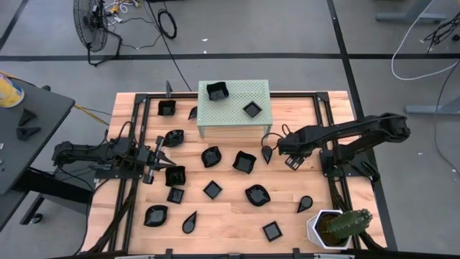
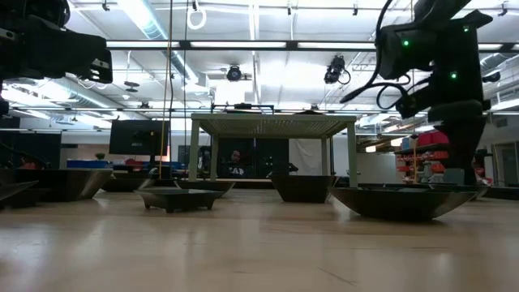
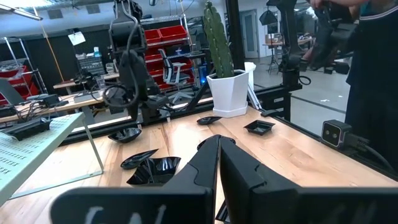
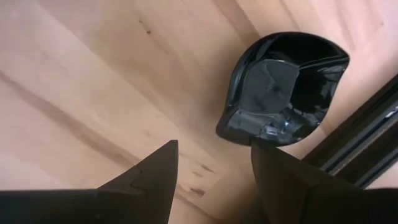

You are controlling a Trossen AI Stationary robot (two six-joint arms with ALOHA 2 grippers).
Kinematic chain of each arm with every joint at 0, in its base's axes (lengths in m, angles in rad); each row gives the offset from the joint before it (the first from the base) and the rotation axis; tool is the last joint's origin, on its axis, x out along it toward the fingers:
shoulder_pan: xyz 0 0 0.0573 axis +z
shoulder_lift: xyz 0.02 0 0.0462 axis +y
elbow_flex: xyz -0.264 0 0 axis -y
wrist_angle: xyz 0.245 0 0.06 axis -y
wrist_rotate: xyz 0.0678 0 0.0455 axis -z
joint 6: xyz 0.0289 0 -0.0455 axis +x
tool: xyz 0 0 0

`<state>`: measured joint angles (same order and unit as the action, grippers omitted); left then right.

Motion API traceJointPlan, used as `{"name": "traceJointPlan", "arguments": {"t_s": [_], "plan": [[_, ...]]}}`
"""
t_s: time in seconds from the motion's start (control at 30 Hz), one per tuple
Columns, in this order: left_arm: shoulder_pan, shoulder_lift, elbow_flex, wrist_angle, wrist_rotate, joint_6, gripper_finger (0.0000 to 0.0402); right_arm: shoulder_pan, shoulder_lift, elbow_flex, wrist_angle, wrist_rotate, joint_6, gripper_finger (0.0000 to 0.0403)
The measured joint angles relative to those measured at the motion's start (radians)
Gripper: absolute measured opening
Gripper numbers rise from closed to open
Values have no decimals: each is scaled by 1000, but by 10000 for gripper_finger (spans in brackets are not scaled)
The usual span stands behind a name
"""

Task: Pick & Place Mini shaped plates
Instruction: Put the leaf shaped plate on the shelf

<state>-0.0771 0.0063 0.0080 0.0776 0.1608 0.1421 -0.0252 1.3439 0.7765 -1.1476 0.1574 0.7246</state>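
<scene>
Near bench edge: white hexagonal cactus pot (image 1: 320,229) at right corner. Glossy black mini plates (image 1: 213,189) scattered over pale wood bench (image 1: 230,216). Left claw (image 1: 164,164) pinched narrow by wavy plate (image 1: 175,175). Right claw (image 4: 214,163) half open above leaf-shaped plate (image 4: 283,87). Far edge: green perforated stand (image 1: 233,108), two plates on top.

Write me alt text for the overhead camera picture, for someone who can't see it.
Seen from above, a wooden table is scattered with mini shaped plates, two more sitting on a pale green perforated stand. The left gripper is held up at the left side, the right gripper hangs beside a teardrop plate, and a potted cactus stands at the near right corner.
</scene>
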Motion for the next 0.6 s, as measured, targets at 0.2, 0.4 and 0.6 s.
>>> {"name": "traceJointPlan", "arguments": {"t_s": [0.2, 0.4, 0.6], "plan": [[0, 0, 0, 0, 0, 0, 23, 28, 69, 0, 11, 59, -4, 206], [0, 0, 0, 0, 0, 0, 23, 70, 110, 0, 64, 90, -2, 206], [0, 0, 0, 0, 0, 0, 23, 74, 114, -38, 123, 93, 40, 206]]}}
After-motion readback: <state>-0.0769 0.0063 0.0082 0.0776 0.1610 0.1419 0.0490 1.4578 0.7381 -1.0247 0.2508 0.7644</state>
